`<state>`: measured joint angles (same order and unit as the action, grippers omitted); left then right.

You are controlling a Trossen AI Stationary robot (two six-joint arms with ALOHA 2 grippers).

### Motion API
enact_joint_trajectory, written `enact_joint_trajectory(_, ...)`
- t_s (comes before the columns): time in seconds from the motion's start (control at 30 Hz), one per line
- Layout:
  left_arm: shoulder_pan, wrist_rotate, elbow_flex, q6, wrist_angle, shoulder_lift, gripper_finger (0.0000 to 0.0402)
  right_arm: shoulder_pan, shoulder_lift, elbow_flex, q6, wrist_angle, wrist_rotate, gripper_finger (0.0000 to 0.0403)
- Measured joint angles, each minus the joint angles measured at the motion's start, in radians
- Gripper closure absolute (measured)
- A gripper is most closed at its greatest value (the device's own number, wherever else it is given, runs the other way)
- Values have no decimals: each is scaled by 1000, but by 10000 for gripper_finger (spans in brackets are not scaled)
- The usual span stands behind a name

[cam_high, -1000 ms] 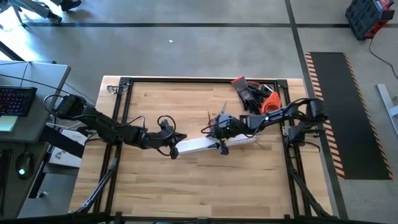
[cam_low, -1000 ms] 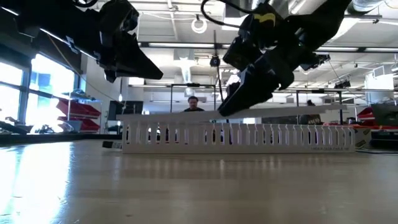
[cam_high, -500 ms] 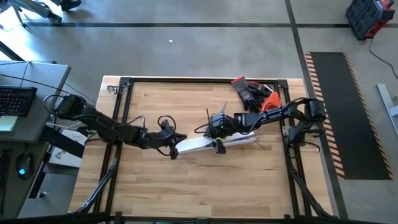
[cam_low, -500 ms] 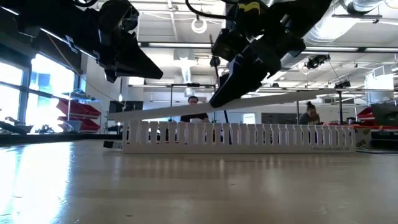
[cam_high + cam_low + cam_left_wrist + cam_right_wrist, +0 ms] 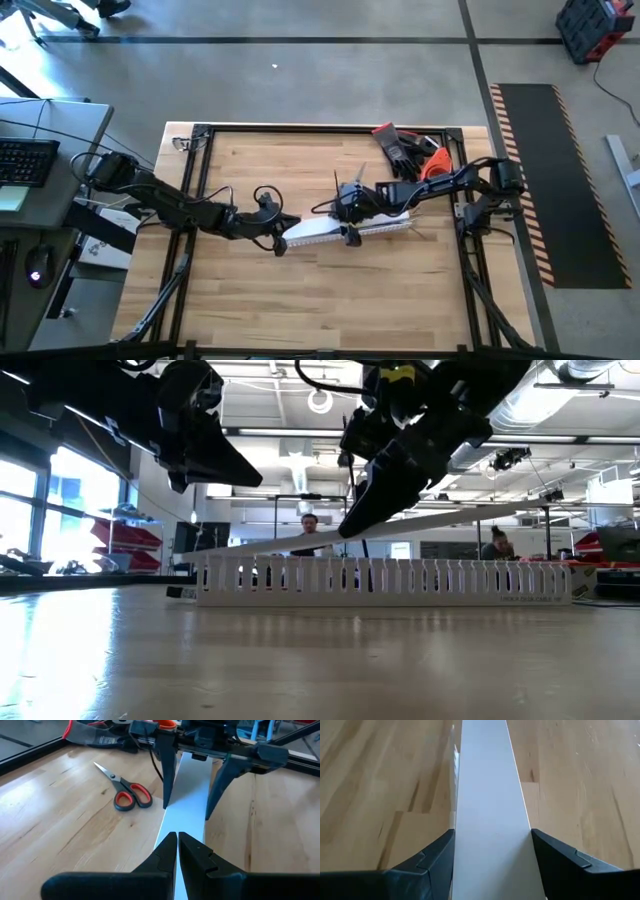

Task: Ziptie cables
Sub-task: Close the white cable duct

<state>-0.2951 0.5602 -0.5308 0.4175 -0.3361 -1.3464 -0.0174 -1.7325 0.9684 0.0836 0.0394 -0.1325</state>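
At duct's left end: left gripper (image 5: pixel 281 236) pinched shut, empty, tip aimed along white slotted duct (image 5: pixel 385 580). Centre: right gripper (image 5: pixel 345 215) spread wide across flat white strip (image 5: pixel 491 815), clamped on both long edges, strip tilted up off duct, long axis left-right. Nearer arm: right. Cables not discernible in duct. Versus half a second back: strip raised slightly higher; left arm unchanged.

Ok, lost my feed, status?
Right pincer clamps white strip, tilted above duct. Left pincer shut, over strip's low end. Cables not visible in duct.
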Motion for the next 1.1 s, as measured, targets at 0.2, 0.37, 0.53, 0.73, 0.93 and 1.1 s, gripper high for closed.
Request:
enact_joint_trajectory(0.2,0,0,0,1,-4,0,402,0,26,0,3,2,-9,191)
enact_joint_trajectory(0.37,0,0,0,1,-4,0,402,1,42,2,-1,36,-34,191)
enact_joint_trajectory(0.53,0,0,0,18,2,0,402,8,28,0,-1,55,-26,191)
enact_joint_trajectory(0.73,0,0,0,22,3,0,402,18,27,0,8,47,1,191)
enact_joint_trajectory(0.93,0,-18,0,27,10,0,402,18,65,0,14,46,1,191)
enact_joint_trajectory(1.1,0,-28,0,35,9,0,402,18,88,0,22,78,-32,191)
